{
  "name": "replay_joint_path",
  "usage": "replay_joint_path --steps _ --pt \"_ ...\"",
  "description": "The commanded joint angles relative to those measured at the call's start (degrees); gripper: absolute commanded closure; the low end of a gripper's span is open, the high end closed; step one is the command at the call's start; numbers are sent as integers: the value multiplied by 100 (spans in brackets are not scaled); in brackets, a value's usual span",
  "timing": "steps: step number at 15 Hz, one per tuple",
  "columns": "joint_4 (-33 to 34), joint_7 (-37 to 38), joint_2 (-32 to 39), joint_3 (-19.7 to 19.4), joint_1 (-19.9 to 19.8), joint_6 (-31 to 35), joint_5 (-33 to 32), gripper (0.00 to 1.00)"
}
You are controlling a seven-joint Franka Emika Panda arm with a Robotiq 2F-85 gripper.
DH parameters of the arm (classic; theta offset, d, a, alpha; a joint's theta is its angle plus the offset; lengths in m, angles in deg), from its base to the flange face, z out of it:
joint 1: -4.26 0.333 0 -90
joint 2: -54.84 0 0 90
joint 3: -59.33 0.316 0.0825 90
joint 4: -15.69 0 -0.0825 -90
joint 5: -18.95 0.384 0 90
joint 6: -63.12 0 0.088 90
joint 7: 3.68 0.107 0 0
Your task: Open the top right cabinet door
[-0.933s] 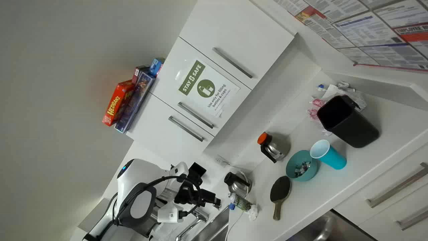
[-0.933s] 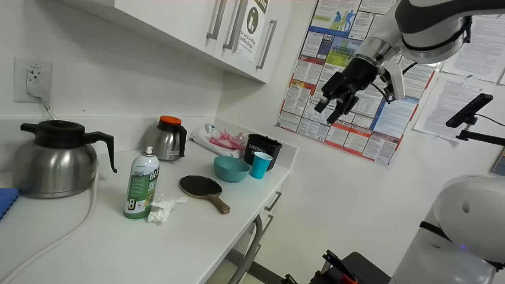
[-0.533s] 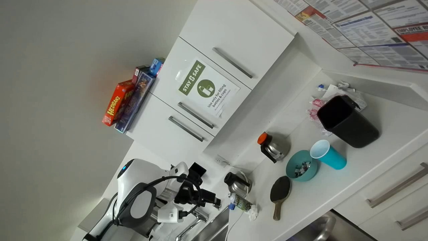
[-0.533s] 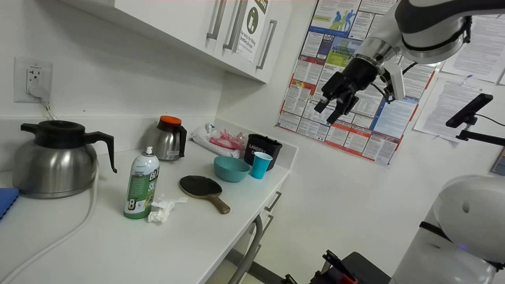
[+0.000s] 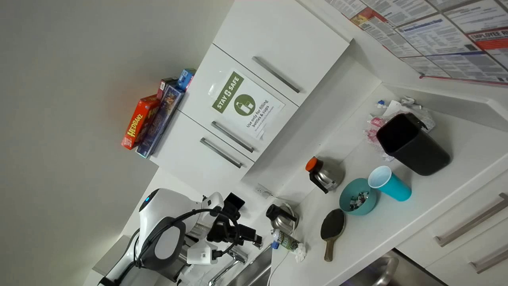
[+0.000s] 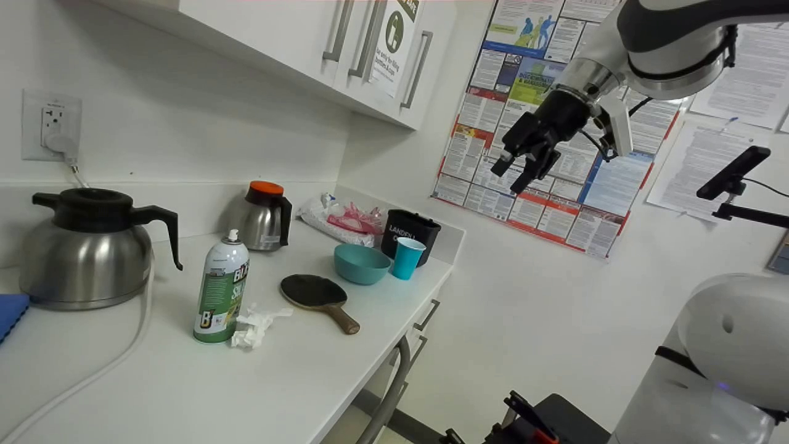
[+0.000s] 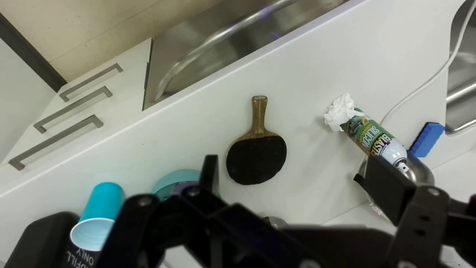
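The cabinet door with the green-and-white notice (image 5: 202, 97) is flat, white and closed, in the middle of the upper cabinets; it also shows at the top of an exterior view (image 6: 363, 79). Its slim silver bar handle (image 5: 232, 136) runs along its edge beside the neighbouring door's handle; this handle also shows in an exterior view (image 6: 369, 40). My gripper (image 6: 510, 177) is open and empty, in the air well apart from the door. In the wrist view, its two black fingers (image 7: 300, 176) are spread wide and point down at the counter. The cabinet door is out of the wrist view.
On the counter (image 6: 290, 382) stand a spray can (image 6: 223, 290), steel jugs (image 6: 86, 253), a paddle (image 6: 314, 291), a teal bowl (image 6: 362, 264), a blue cup (image 6: 408, 258) and a black bin (image 6: 412, 231). Game boxes (image 5: 139, 123) lie on top of the cabinets.
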Motion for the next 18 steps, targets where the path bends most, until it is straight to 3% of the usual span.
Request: replay_joint_path --steps 1,10,18 --pt "11 -54 15 54 -79 -17 56 0" --pt "18 -74 21 77 -50 92 75 0" --pt "756 -885 647 236 717 2006 64 0"
